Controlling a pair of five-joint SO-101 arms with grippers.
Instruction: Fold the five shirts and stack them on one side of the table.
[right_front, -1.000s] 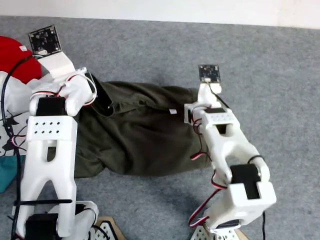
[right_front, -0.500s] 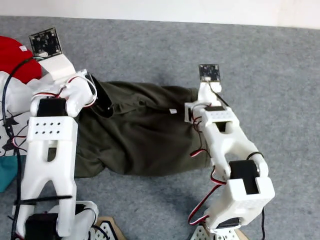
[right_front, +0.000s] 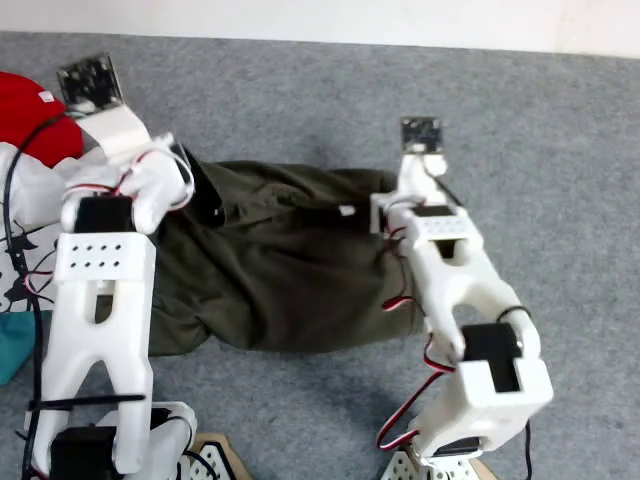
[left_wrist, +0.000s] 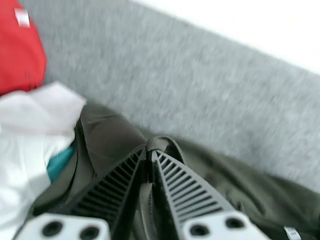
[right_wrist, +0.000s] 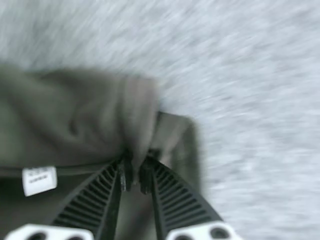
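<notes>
Grey felt-like table (right_front: 540, 150) with a green shirt (right_front: 280, 270) spread flat across the middle, longest side running left to right between the two arms. The left gripper (left_wrist: 149, 152) is closed down on a fold of fabric at the shirt's far-left corner; in the wrist view the fingers pinch together with a little loop of green cloth poking up past the tips. The right gripper (right_wrist: 135, 165) has its fingers clamped on the far-right corner, where the hem bunches up into a ridge, and a small white tag (right_wrist: 39, 180) sits on the cloth just beside it. From the high view, the far edge of the shirt runs a bit wavy between the two pinch points, and the near edge bulges in a soft curve toward the arm bases, partly tucked under the left arm. The right edge stops just about under the right arm. Room-wise, there's loads of bare grey beyond the far edge up to the pale strip at the back, and the whole right side of the table past the right arm is open too. The left side is the crowded bit: a red shirt (right_front: 35, 125) at the far-left corner, a white shirt (right_front: 25, 215) with dark print right up against the green one's left edge, and a teal cloth (right_front: 12, 345) peeking in at the table's left edge nearer the bases. In the left wrist view, the white and teal both touch the green corner.
</notes>
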